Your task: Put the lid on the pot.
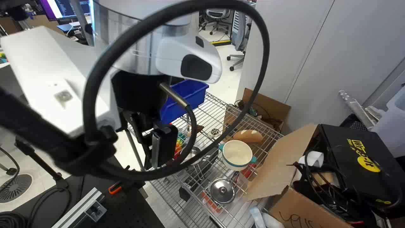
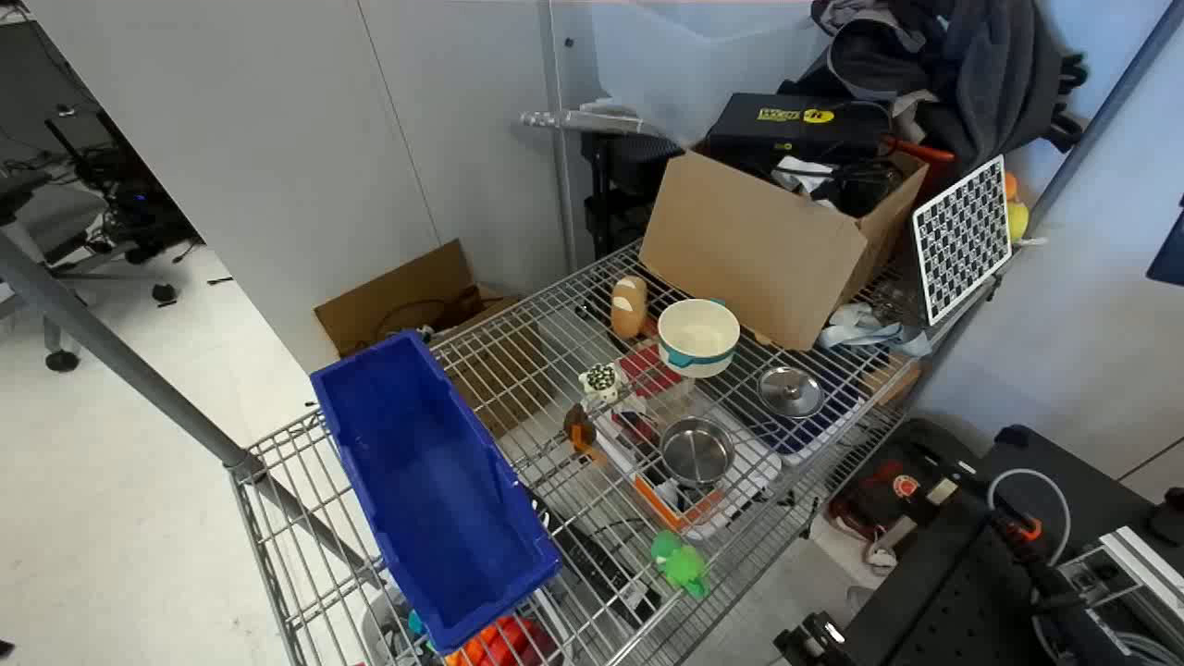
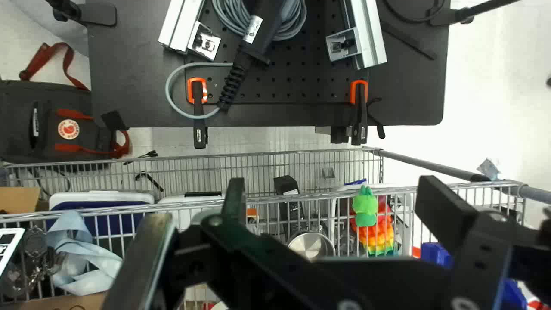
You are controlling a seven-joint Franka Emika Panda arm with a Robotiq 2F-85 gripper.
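The lid point(image 1: 222, 191) is a small round shiny metal disc with a knob. It lies flat on the wire shelf, apart from the pot, and also shows in an exterior view point(image 2: 791, 392). The pot point(image 2: 697, 451) is a small silver saucepan, upright and open on the shelf; it is partly hidden by the cable in an exterior view point(image 1: 192, 155). In the wrist view the pot point(image 3: 311, 245) shows partly behind the gripper's parts, and the lid is hidden. My gripper point(image 3: 331, 193) is open and empty, above the shelf; it also shows in an exterior view point(image 1: 155, 155).
The wire shelf point(image 2: 573, 518) also holds a cream bowl point(image 2: 698, 335), a toy bread point(image 2: 629, 307), a patterned toy point(image 2: 601, 381), a green toy point(image 2: 680, 564) and a blue bin point(image 2: 435, 490). A cardboard box point(image 2: 749, 250) stands behind the lid. A dark table point(image 3: 267, 115) is alongside.
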